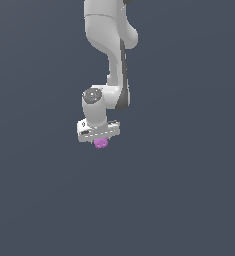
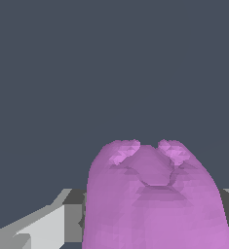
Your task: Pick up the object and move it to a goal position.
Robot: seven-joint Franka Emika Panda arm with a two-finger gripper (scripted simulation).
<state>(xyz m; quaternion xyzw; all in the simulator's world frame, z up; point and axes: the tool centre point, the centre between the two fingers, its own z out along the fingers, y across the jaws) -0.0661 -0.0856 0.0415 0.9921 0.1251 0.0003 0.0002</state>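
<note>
One white, smooth arm point(image 1: 114, 55) is showing, with one gripper point(image 1: 100, 140) and one object point(image 1: 101, 143). The object is appearing as a lumpy, faceted magenta blob point(image 2: 152, 199), sitting directly under the gripper block, touching it. Whether the fingers are clamping it is not discernible.

This is a bare simulated scene, not a real room. A flat, uniform dark slate-grey fills both views with no walls, furniture or visible floor edge. The arm point(image 1: 111, 50) is smooth, untextured white with soft computer shading. The blob point(image 1: 101, 143) is a faceted magenta mesh, its polygon faces plain in the wrist view, where it looms large.
</note>
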